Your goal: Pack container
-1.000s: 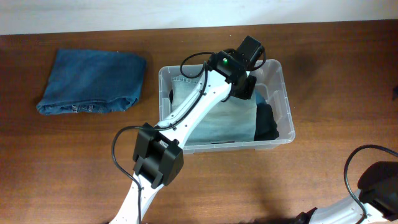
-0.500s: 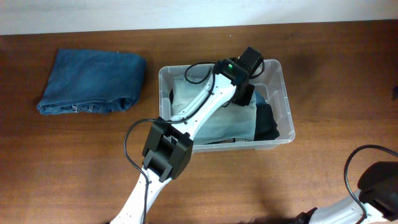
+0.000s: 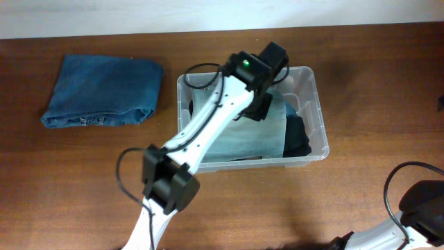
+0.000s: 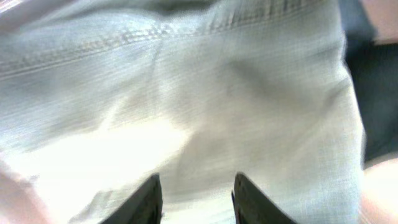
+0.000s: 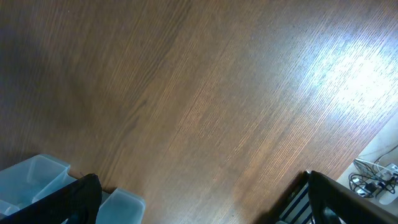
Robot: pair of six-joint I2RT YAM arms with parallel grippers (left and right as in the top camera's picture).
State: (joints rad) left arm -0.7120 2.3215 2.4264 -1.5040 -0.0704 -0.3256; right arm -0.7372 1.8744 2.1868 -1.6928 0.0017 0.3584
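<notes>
The container (image 3: 317,97), a clear plastic tub, stands at the middle of the table. Inside lie a folded pale blue denim garment (image 3: 243,142) and a dark garment (image 3: 298,139) against the right wall. My left gripper (image 3: 261,105) reaches down into the tub over the pale denim. In the left wrist view its two dark fingertips (image 4: 151,198) stand apart just above the pale denim (image 4: 205,93), nothing between them. My right gripper (image 5: 199,208) hangs wide open over bare wood, far from the tub.
A folded darker blue pair of jeans (image 3: 103,90) lies on the table at the back left. The right arm's elbow shows at the front right corner. Pale blue plastic pieces (image 5: 121,205) show beside the right gripper's left finger.
The left arm's elbow has swung left, and its wrist has shifted slightly left over the tub. Its fingers have parted a little. The right arm has stayed still.
</notes>
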